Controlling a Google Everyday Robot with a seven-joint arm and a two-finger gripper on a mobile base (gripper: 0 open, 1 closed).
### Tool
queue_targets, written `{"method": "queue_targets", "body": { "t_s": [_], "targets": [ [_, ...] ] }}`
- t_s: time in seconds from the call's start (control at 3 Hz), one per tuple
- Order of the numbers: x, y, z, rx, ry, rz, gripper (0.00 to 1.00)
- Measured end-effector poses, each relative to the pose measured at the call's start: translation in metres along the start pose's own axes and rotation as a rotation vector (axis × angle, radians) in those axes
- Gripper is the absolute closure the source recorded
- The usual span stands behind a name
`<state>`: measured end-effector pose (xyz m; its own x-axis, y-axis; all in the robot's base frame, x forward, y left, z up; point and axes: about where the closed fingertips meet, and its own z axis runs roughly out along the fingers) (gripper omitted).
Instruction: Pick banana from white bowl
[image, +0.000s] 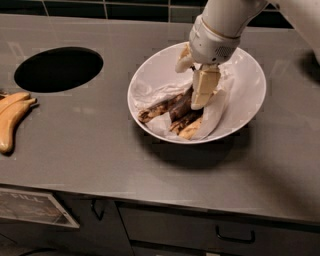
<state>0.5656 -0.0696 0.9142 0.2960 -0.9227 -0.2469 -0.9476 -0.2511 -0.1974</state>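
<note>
The white bowl (245, 107) stands on the grey counter right of centre, lined with crumpled white paper. The banana (172, 107) lies in it, dark brown-black with dull yellow patches, in limp pieces running from the bowl's left part toward its front. My gripper (199, 100) reaches down into the bowl from the upper right on a white arm. Its tip is at the right end of the banana pieces and hides part of them. Whether it touches the banana is unclear.
A round dark hole (58, 68) is cut into the counter at the left. Smooth yellow bananas (11, 117) lie at the counter's left edge. Drawers with dark handles (235, 235) are below the counter's front edge. Dark tiles run along the back.
</note>
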Motion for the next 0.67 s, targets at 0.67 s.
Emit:
{"method": "queue_targets", "body": {
  "t_s": [0.67],
  "targets": [
    [0.0001,-0.0084,0.0147,-0.057,0.005,-0.035,0.27]
  ]
}}
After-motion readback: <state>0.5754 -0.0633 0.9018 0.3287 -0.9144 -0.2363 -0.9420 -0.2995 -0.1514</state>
